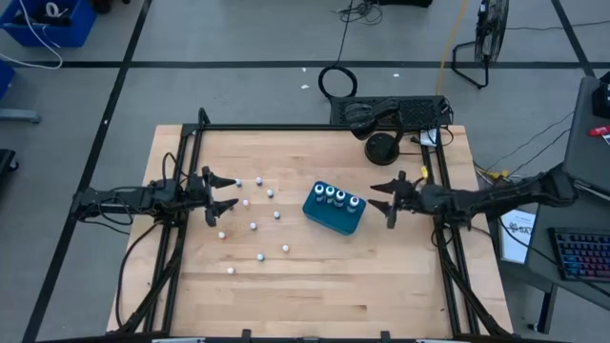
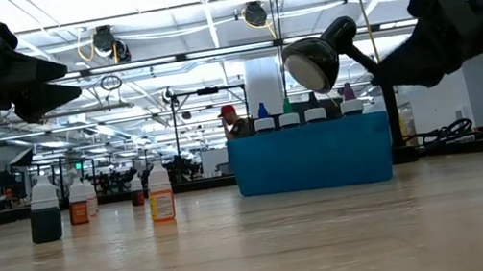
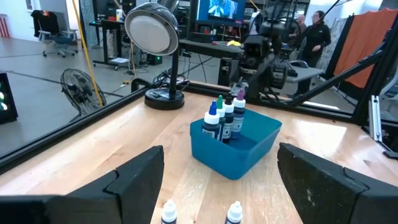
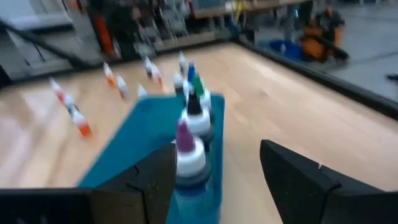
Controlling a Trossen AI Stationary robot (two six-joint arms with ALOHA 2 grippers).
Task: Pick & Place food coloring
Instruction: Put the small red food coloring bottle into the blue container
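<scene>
Four bottles: food coloring (image 1: pixel 335 196) upright inside teal box (image 1: pixel 329 217)
Loose bottles (image 1: pixel 254 226): left of box; unplaced
Right claw (image 1: pixel 386 200): apart, empty, beside box
Left claw (image 1: pixel 227 191): apart, empty

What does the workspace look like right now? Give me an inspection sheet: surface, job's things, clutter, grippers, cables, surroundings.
Surface: wooden table, bare and dry where it shows.
Job's things: four food coloring bottles stand upright in a row along one side of the teal box; about ten more small bottles stand scattered on the left half.
Clutter: black desk lamp at the far edge.
Grippers: left gripper open, hanging above the scattered bottles, holding nothing; right gripper open, just right of the box, lined up with the row, holding nothing.
Cables: loops and cords on the floor behind the table; some at the right edge of the tabletop.
Surroundings: floor fan, keyboard, people in the room beyond.
</scene>
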